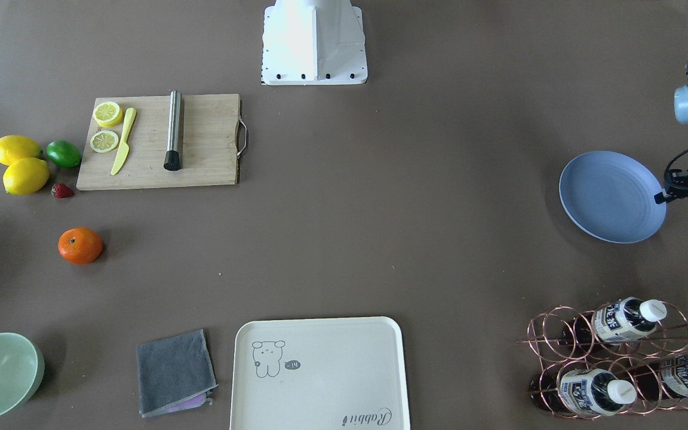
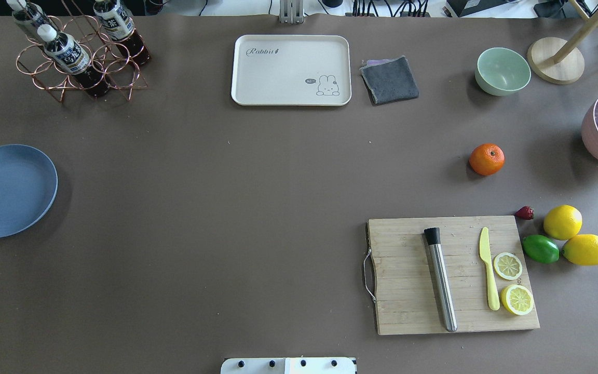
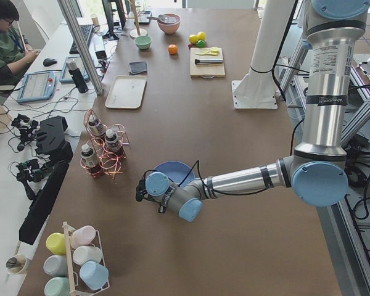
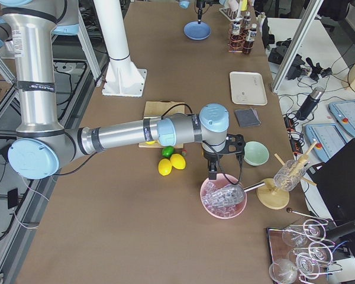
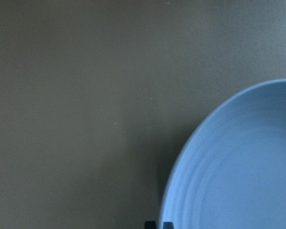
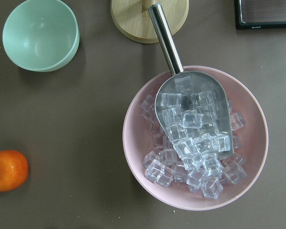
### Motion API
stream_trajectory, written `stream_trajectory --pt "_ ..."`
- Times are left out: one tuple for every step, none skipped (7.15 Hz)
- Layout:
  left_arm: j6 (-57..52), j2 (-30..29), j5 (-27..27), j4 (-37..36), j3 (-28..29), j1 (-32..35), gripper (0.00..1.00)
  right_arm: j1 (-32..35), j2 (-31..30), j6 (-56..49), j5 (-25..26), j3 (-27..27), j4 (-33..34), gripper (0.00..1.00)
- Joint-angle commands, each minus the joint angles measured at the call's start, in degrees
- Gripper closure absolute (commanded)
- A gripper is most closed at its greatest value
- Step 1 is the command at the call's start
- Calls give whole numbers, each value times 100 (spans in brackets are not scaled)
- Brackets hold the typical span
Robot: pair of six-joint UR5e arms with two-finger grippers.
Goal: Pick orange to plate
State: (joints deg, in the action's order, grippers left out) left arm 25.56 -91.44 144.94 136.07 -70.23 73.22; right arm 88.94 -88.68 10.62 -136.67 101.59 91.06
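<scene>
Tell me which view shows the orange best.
Exterior front-facing: the orange sits whole and unobstructed, stem dot visible. Overhead shows it nearly as well. Right wrist catches it at the frame's left edge. Exterior left shows it tiny and far. Exterior right and left wrist don't show it.

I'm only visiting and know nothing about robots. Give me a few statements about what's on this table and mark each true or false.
1. The orange lies on the bare table, not on the plate. True.
2. A lemon lies on the plate. False: the plate is empty, and the whole lemons lie beside the lime.
3. The pink bowl holds strawberries. False: it holds ice cubes and a metal scoop.
4. A yellow knife lies on the cutting board. True.
</scene>
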Motion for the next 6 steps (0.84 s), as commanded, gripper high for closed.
stream_trajectory --pt "316 -66 656 -193 -418 235 100 0 26 2 -17 132 0 0" --pt "875 -75 659 -204 -856 245 100 -52 61 37 -18 141 0 0" --pt "1742 -75 607 -169 -1374 132 100 -218 140 124 0 133 0 0" --pt "2394 -14 476 -160 -1919 -287 100 -455 289 395 0 141 -9 0" --pt "3105 -14 -39 -160 -2420 -761 100 -692 403 798 0 220 -9 0" --pt "3687 -66 -349 -160 -2721 -1192 100 -947 526 1271 26 299 -9 0"
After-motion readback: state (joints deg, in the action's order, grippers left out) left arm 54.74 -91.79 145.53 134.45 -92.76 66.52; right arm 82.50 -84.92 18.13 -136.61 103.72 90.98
